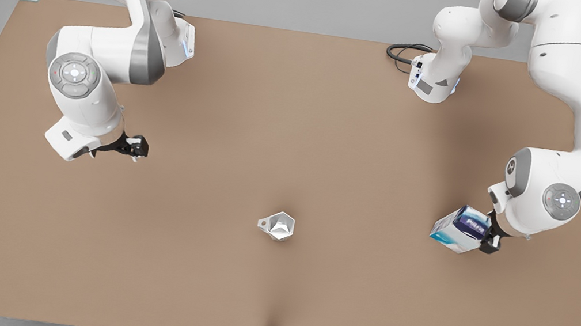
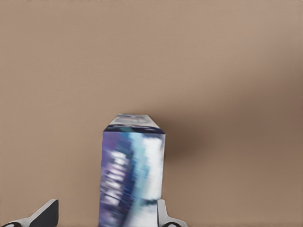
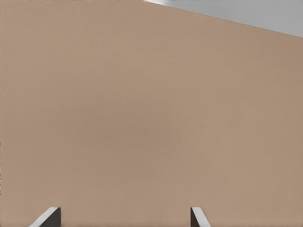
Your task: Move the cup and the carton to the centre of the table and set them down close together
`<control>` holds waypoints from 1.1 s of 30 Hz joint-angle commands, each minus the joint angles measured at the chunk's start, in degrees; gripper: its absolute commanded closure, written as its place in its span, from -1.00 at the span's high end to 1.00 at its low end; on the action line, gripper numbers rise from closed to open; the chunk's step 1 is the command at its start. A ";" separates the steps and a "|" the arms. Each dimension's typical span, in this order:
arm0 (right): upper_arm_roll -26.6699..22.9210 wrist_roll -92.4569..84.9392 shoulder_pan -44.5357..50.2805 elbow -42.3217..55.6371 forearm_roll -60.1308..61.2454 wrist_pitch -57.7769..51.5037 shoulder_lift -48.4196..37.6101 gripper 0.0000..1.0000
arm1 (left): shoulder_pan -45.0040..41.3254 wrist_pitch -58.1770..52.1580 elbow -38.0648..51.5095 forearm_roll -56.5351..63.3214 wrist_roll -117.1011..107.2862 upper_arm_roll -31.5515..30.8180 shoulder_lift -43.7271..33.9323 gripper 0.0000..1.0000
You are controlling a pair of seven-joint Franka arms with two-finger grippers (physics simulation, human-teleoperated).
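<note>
Light-brown and matte, the large rectangular counter (image 1: 296, 129) carries a small silvery-grey faceted cup (image 1: 278, 225) with a tiny side handle, standing upright near the middle, toward the front edge. The left pincer (image 1: 490, 236), on the front view's right, grasps the small boxy white and light-blue carton (image 1: 459, 229) with its dark purple-blue lettered band; the carton hangs tilted above the counter, well apart from the cup. In the left wrist view the carton (image 2: 132, 175) sits between the fingers (image 2: 163, 215). The right pincer (image 1: 136, 147), on the front view's left, hovers over bare counter, released, its fingers (image 3: 47, 217) spread apart, holding nothing.
</note>
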 commanded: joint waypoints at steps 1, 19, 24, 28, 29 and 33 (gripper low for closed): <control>0.00 -0.06 0.02 0.00 0.01 0.00 -0.06 1.00 | 0.01 0.21 -0.50 -0.23 -0.03 0.00 -0.02 1.00; 0.00 -0.06 -0.16 0.00 0.01 -0.09 -0.15 1.00 | 0.53 4.69 -5.16 -0.50 0.14 0.00 1.30 0.98; 0.00 -0.06 -0.07 0.00 0.10 -0.09 -0.15 1.00 | 0.36 4.61 -5.25 -0.59 0.14 0.00 1.12 0.20; 0.00 -0.06 -0.07 0.00 0.10 -0.09 -0.32 1.00 | 0.18 4.43 -5.25 -0.67 0.06 0.00 1.12 0.25; 0.00 -0.06 -0.07 0.00 0.10 -0.09 -0.32 1.00 | 0.18 4.43 -5.25 -0.59 0.06 0.00 1.12 0.25; 0.00 0.03 -0.16 0.00 0.10 -0.09 -0.32 1.00 | -0.08 2.23 -5.16 -0.67 0.41 -0.09 -1.60 0.25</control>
